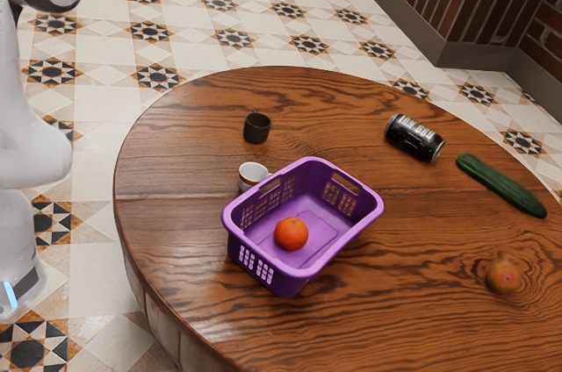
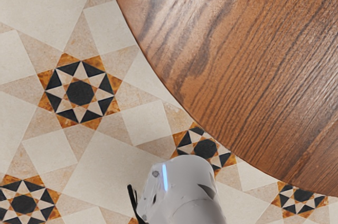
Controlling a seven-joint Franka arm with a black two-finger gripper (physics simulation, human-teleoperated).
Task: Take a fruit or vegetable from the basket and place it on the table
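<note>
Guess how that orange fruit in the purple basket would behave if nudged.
The orange fruit is nearly round, so it would probably roll easily. The purple basket has raised walls that should stop it. Smooth-looking skin might be slippery.

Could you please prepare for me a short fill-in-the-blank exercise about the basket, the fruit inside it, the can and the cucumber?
The basket is ____ in colour.
Counting the orange, the number of fruits inside the basket is ____.
The can is not upright but lies on its ____.
The cucumber, outside the basket, is ____ in colour.

Missing words: purple; one; side; green.
</note>
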